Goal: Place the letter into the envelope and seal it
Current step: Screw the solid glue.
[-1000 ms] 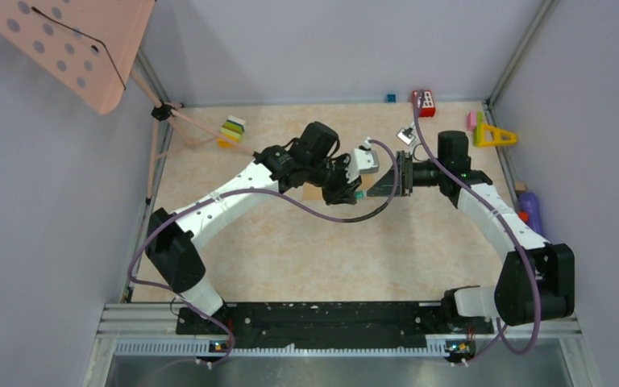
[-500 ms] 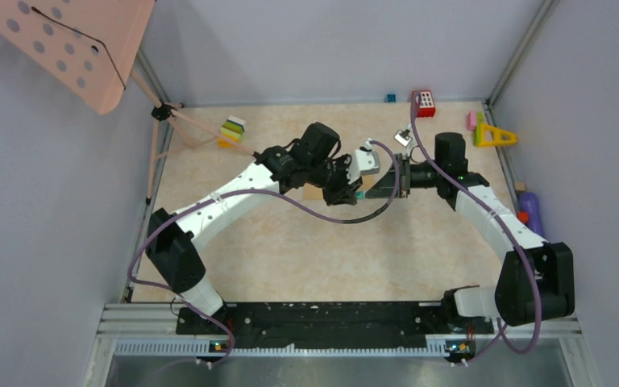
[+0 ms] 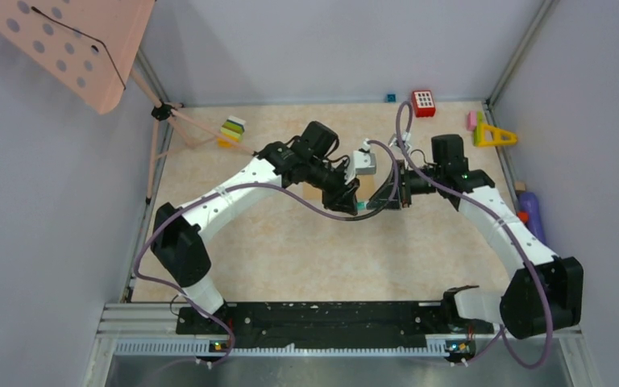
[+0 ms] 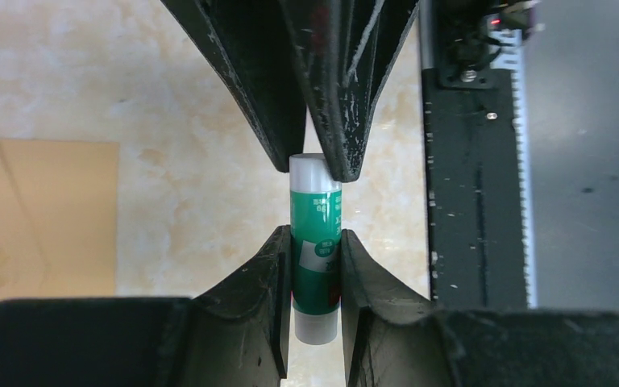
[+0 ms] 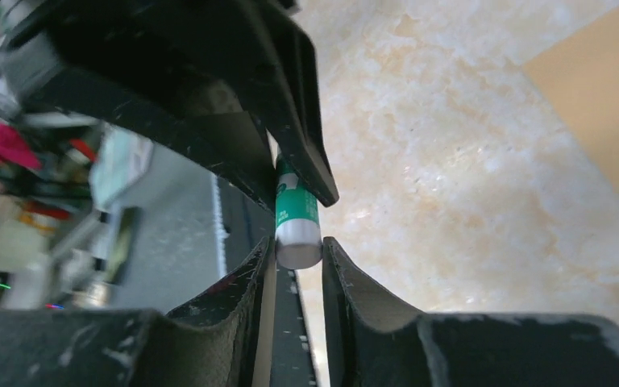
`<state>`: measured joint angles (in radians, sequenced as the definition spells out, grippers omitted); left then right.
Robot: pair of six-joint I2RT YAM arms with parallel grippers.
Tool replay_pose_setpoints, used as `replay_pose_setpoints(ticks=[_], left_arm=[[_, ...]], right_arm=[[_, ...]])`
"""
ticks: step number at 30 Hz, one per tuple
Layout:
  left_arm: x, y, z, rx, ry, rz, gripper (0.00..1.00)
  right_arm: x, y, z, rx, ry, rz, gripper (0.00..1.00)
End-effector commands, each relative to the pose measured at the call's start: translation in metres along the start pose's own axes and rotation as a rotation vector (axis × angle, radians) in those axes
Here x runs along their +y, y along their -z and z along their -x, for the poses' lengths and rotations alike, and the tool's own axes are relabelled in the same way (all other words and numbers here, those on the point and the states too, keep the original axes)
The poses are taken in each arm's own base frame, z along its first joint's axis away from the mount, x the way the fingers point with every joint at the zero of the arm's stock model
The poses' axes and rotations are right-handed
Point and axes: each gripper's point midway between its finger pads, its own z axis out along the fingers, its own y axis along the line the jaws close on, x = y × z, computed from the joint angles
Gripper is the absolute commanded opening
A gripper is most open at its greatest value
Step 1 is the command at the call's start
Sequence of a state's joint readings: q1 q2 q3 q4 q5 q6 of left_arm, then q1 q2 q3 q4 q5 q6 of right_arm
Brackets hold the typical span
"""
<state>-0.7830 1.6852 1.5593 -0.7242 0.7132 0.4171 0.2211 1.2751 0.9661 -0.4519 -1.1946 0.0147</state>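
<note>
A green glue stick (image 4: 315, 242) with white ends is held in the air between both grippers. My left gripper (image 4: 315, 238) is shut on its green body. My right gripper (image 5: 298, 242) is shut on its pale end cap (image 5: 298, 246) and comes in from the top of the left wrist view (image 4: 316, 165). In the top view the two grippers meet tip to tip (image 3: 363, 205) above the table's middle. The tan envelope (image 4: 40, 218) lies flat on the table beside them; it also shows in the right wrist view (image 5: 604, 105). No letter shows.
A red block (image 3: 423, 103), a yellow triangle (image 3: 496, 135) and a purple bottle (image 3: 532, 211) sit along the back and right edges. A striped block (image 3: 231, 129) and a pink stand (image 3: 72, 48) are at the back left.
Both grippers have shifted a little toward the near side, and the right one has now closed on the glue stick. The left wrist has turned and the right arm's cable has swung left.
</note>
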Motion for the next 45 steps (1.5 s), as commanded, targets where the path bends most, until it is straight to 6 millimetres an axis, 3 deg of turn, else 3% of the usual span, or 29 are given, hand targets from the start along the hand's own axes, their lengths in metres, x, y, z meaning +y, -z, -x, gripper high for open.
replay_pose_setpoints(ticks=[1,4,9,17,32,36,41,42,45], left_arm=[[-0.04,0.008,0.03,-0.115,0.024,-0.249,0.03],[-0.048,0.009,0.034,-0.139,0.051,-0.318,0.04],[-0.045,0.011,0.037,-0.148,0.053,-0.31,0.04],[-0.038,0.016,0.04,-0.171,0.059,-0.28,0.04],[-0.035,0.011,0.035,-0.158,0.072,-0.281,0.05],[-0.033,0.011,0.034,-0.156,0.072,-0.276,0.05],[-0.033,0.011,0.034,-0.156,0.072,-0.275,0.06],[-0.033,0.011,0.035,-0.156,0.071,-0.274,0.1],[-0.03,0.012,0.035,-0.154,0.072,-0.252,0.41]], right_arm=[[0.04,0.006,0.017,-0.019,0.528,0.03,0.27],[0.052,0.006,0.013,-0.028,0.68,0.031,0.35],[0.045,0.005,0.015,-0.035,0.61,-0.014,0.56],[0.042,0.003,0.006,-0.034,0.573,-0.009,0.61],[0.043,0.0,0.01,-0.055,0.557,0.013,0.52],[0.042,-0.001,0.009,-0.051,0.555,0.012,0.45],[0.044,-0.005,0.004,-0.037,0.559,0.028,0.27],[0.044,-0.006,0.003,-0.033,0.559,0.032,0.23],[0.046,-0.006,0.001,-0.027,0.558,0.04,0.12]])
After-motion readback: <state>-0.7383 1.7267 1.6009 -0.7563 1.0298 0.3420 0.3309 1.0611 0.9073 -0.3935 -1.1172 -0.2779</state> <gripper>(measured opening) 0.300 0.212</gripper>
